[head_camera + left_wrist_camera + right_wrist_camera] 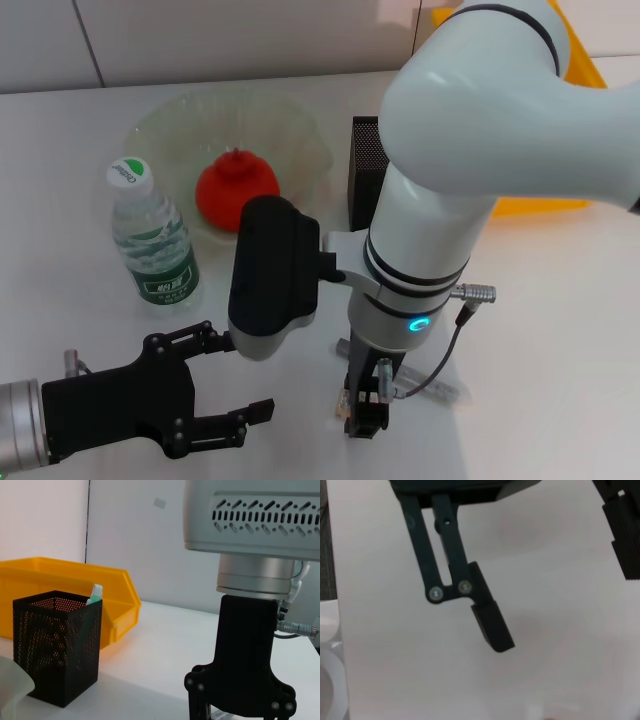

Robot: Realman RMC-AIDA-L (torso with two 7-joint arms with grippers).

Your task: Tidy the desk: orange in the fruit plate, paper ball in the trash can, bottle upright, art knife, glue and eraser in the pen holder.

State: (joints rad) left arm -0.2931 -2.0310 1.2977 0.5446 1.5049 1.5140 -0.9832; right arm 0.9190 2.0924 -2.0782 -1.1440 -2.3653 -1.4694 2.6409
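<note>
My right gripper (362,410) is pointing straight down at the white tabletop (560,330) near its front edge, over a clear, flat item with a tan end (345,403) that I cannot identify; the jaws are partly open. My left gripper (232,385) is hovering low at the front left corner, fingers spread wide and grasping nothing.

The round red-orange orange (236,190) is sitting in the shallow pale-green glass fruit plate with a wavy rim (290,120) toward the back edge. The clear plastic bottle with a green label and white cap (152,240) is standing upright just in front of the plate's left side. The square black mesh pen holder (57,647) is standing right of the plate, a white-and-green item (94,594) poking above its rim. The yellow-orange plastic trash can (60,587) is standing behind it at the back right.
</note>
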